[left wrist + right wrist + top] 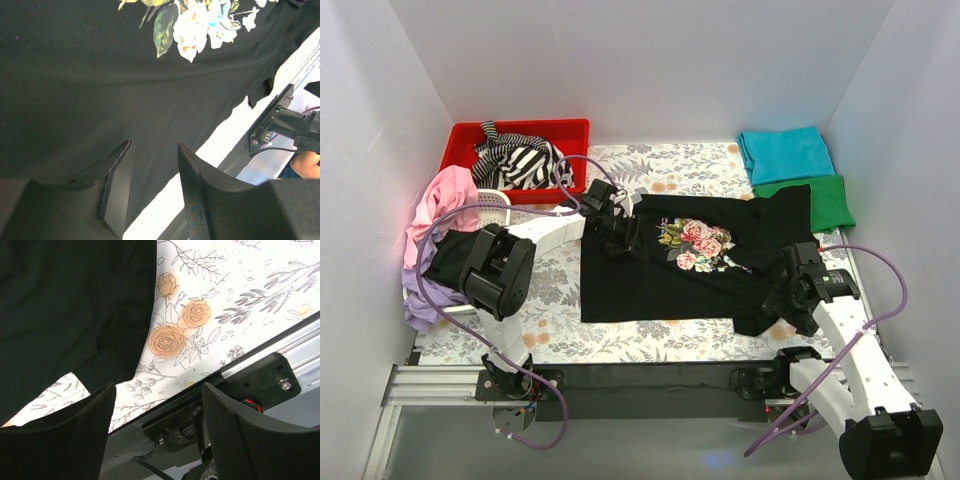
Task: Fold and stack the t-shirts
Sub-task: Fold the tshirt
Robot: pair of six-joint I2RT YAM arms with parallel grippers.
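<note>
Left wrist view: the left gripper [155,146] has its matte, wedge-shaped fingers parted with nothing between them, just above the smooth black t-shirt [100,85] with the rose print. The right gripper [157,390], its ribbed pads spread wide and empty, hovers at the shirt's sleeve edge over the flower-patterned tabletop [240,300]. The black t-shirt lies spread flat mid-tabletop. A folded teal t-shirt [785,153] and a green t-shirt [830,200] lie at the far right, and a striped t-shirt [520,165] is crumpled in the red bin [465,135].
</note>
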